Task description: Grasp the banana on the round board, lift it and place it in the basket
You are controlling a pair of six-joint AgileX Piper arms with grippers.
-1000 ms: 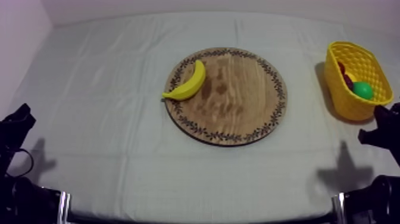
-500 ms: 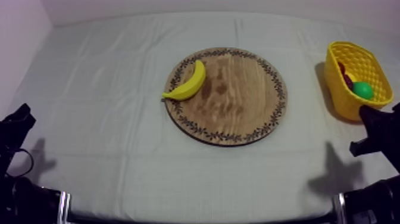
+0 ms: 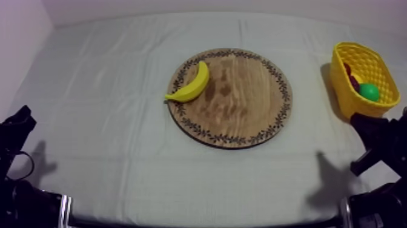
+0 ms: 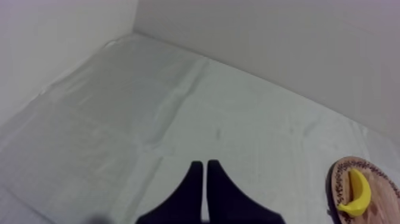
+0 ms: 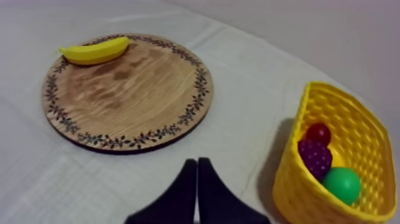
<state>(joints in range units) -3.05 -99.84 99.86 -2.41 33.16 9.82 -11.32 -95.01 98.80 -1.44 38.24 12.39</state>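
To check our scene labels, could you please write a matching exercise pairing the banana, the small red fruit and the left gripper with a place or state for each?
Things:
1. banana
2. small red fruit
3. left gripper

Places or states:
A. jaws shut on nothing, over the cloth
B. inside the yellow basket
C. lying at the edge of the wooden board

Pairs: 1-C, 2-B, 3-A.

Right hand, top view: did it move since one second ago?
Yes. The right hand has shifted left along the yellow basket's near side, toward the wooden board; the basket has not moved.
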